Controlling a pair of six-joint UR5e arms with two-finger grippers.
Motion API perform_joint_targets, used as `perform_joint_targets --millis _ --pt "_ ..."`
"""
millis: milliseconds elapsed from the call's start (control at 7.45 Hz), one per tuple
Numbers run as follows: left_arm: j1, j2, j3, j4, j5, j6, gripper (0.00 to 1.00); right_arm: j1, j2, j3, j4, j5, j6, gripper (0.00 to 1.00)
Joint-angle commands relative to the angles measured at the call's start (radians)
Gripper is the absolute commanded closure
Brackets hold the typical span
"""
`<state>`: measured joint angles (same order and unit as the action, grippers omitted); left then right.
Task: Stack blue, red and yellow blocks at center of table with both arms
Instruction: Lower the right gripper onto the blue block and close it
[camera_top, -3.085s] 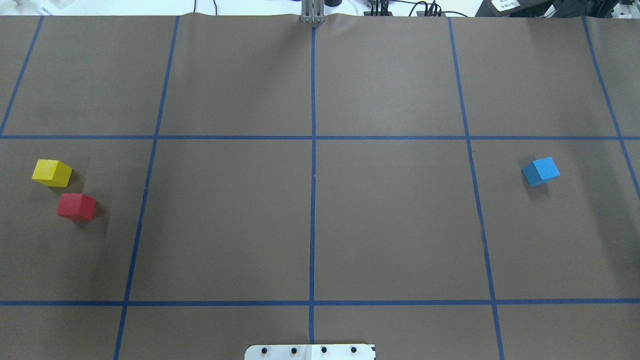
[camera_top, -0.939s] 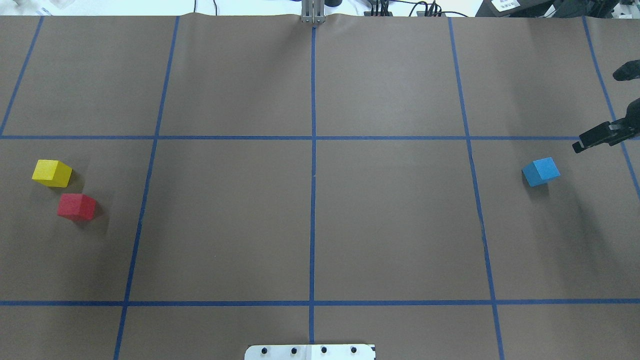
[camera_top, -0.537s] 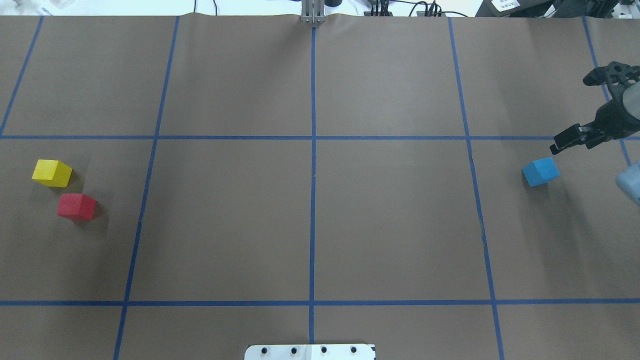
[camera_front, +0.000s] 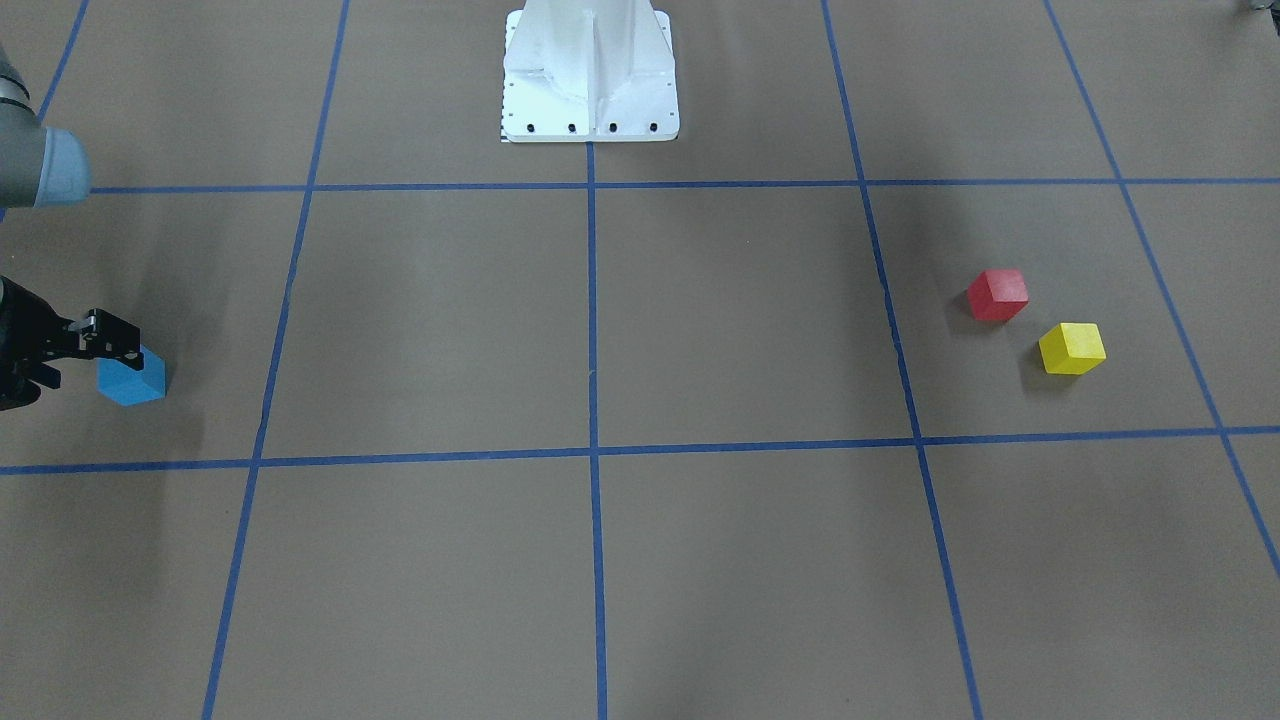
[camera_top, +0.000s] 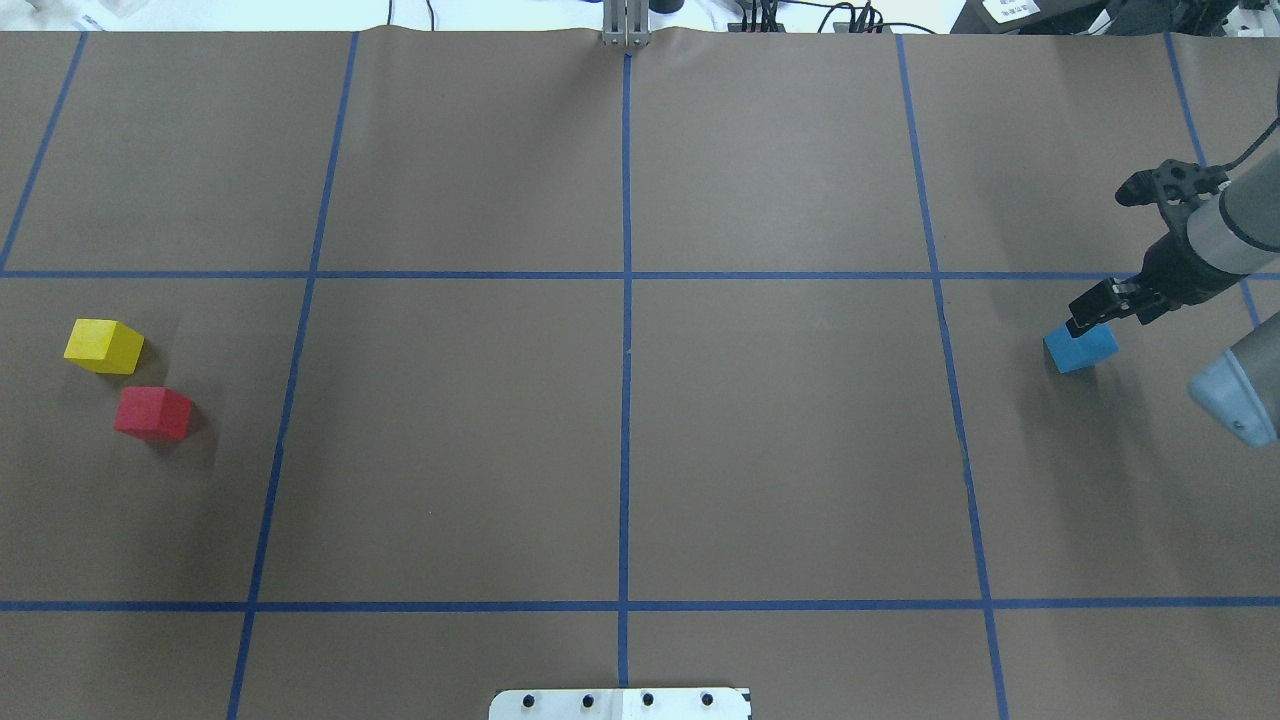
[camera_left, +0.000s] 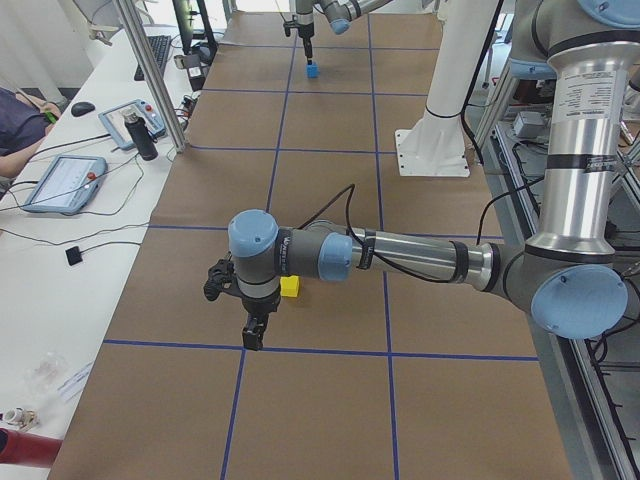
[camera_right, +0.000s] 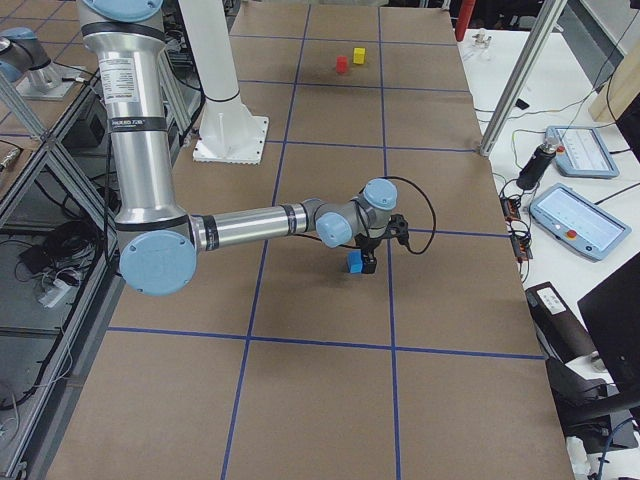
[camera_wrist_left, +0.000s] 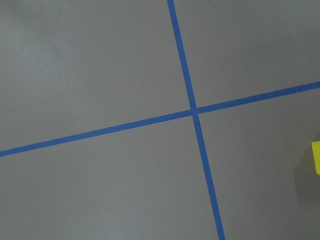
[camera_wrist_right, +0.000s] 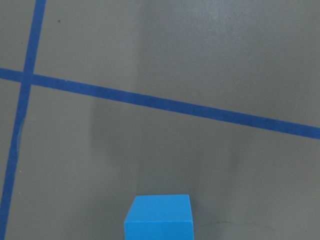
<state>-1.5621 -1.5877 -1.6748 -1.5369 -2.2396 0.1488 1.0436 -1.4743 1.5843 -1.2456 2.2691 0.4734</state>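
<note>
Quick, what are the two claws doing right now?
Left gripper: cannot be told.
Right gripper: by the blue block; open.

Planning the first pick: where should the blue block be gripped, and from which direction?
Probably from straight above, pinching two opposite side faces of the blue block. It sits flat, sides free, turned against the tape lines, so align the grasp to its faces.

Bright, even, diffuse light from overhead on the brown worktop (camera_top: 780, 450). Soft shadows: a broad dim patch on the robot's side of the right hand (camera_top: 1095, 308), a short darker one hugging the blue block (camera_top: 1088, 350) at that hand's tip. Crisp fixed views; slightly soft wrist views. Blown-out white strip (camera_top: 300, 15) far beyond the hand.
</note>
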Motion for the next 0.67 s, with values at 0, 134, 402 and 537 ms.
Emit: perform_joint_targets --millis 0,134,402,537 --pt "0.001 0.0 0.001 0.0 0.0 0.0 0.0 -0.034 0.003 -0.013 0.0 -0.019 0.001 0.01" --pt "0.001 0.0 0.001 0.0 0.0 0.0 0.0 -0.04 0.008 -0.027 0.0 -0.019 0.001 0.01" --pt "0.001 0.0 0.001 0.0 0.0 0.0 0.0 -0.045 0.034 -0.062 0.003 -0.019 -0.005 0.88" --pt "0.001 0.0 0.001 0.0 0.0 0.0 0.0 -0.045 0.037 -0.066 0.026 -0.02 -0.009 1.0"
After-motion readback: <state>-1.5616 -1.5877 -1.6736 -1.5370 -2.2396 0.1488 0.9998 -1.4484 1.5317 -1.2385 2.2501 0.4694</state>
